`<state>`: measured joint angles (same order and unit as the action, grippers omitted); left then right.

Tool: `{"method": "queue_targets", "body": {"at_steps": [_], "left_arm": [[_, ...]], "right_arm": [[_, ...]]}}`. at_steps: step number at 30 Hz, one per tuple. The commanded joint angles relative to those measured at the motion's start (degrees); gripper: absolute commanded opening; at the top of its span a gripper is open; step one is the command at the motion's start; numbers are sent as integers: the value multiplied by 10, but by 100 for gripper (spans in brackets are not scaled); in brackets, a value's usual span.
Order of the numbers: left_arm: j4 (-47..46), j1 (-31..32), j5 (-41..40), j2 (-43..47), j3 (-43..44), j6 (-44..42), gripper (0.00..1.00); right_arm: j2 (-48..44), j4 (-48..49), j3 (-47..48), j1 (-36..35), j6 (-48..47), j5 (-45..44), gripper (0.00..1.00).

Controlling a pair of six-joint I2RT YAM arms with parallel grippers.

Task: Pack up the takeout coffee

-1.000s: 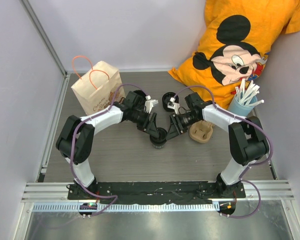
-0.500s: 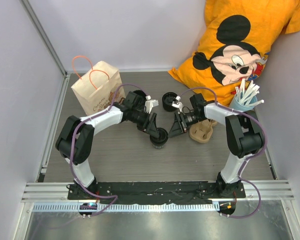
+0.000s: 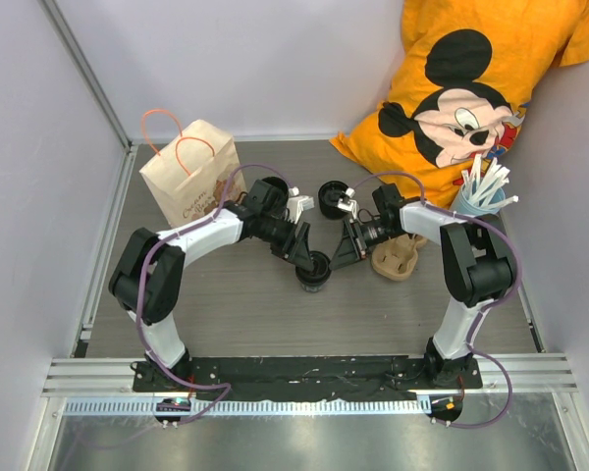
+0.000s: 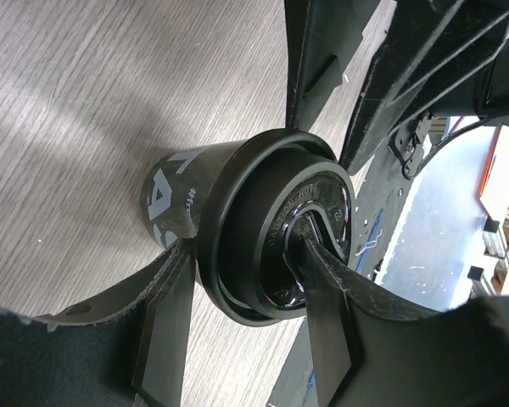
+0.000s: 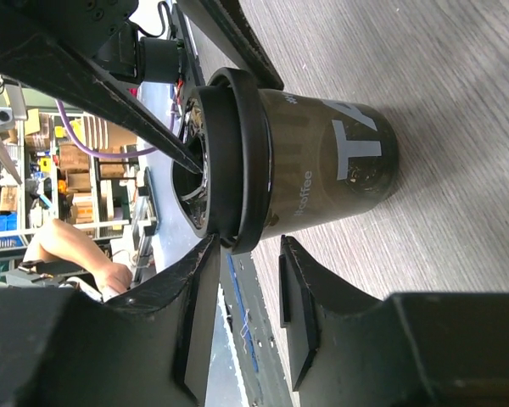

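Note:
The takeout coffee [image 3: 315, 268], a black cup with white print, stands mid-table with its black lid [image 4: 276, 216] on. My left gripper [image 3: 302, 253] is shut on it. One finger [image 4: 327, 288] lies on the lid's top and the other [image 4: 165, 314] presses the cup wall [image 4: 174, 191] under the rim. From the other side my right gripper [image 3: 341, 253] reaches in, open. Its jaws [image 5: 250, 246] straddle the lid's rim [image 5: 242, 170]: one finger touches the lid's edge, the other stands just off the cup wall [image 5: 339, 170].
A brown paper bag [image 3: 188, 177] with orange handles stands at the back left. Another black round cup or lid [image 3: 332, 196] sits behind the grippers. At the right are a beige pulp carrier [image 3: 395, 260], a blue cup of white straws [image 3: 476, 201] and an orange Mickey cushion [image 3: 471, 88].
My right arm folded in at the elbow and its gripper shifted slightly right and back beside the cup, its jaws narrowing a little. The left gripper and the cup stayed put.

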<state>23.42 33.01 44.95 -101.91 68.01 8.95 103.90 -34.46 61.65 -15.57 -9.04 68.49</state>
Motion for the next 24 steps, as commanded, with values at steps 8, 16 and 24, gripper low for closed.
{"method": "queue_targets", "body": {"at_steps": [8,16,24], "left_arm": [[28,17,-129,-29,-21,-62,17],[44,37,-166,-36,-17,-85,12],[51,45,-185,-47,-15,-88,2]], "right_arm": [[14,56,4,-4,19,19,30],[24,59,2,-15,19,32,10],[27,94,-13,-18,46,2,1]]}}
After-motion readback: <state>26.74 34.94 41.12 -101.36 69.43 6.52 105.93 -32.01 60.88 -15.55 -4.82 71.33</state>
